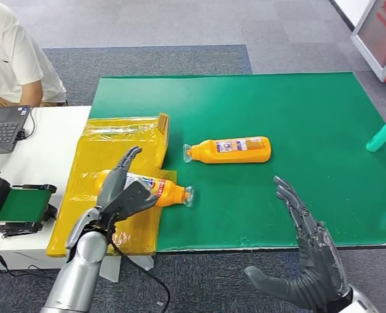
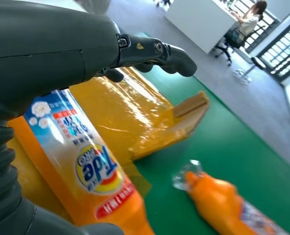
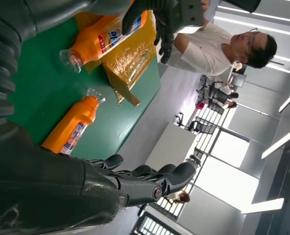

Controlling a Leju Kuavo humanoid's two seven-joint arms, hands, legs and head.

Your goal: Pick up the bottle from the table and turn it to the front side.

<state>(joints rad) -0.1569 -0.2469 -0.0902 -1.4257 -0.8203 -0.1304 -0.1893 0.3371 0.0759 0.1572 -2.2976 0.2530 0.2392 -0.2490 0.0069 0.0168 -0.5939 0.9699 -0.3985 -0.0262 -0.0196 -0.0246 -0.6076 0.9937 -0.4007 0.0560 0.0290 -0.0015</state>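
bottle (image 1: 154, 190): lies on its side, half on yellow bag (image 1: 113, 151), half on green mat (image 1: 299, 117)
left hand (image 1: 123, 193): fingers spread over the bottle, grip unclear
right hand (image 1: 313, 257): fingers apart, holding nothing
handling: likely rigid, glossy, slippery plastic; grip mid-body

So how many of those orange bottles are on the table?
2. One orange bottle lies alone on the green mat; the other lies on the yellow bag under the left hand.

A green mat (image 1: 299, 117) carries two orange bottles (image 1: 229, 150) and yellow plastic (image 1: 107, 150).
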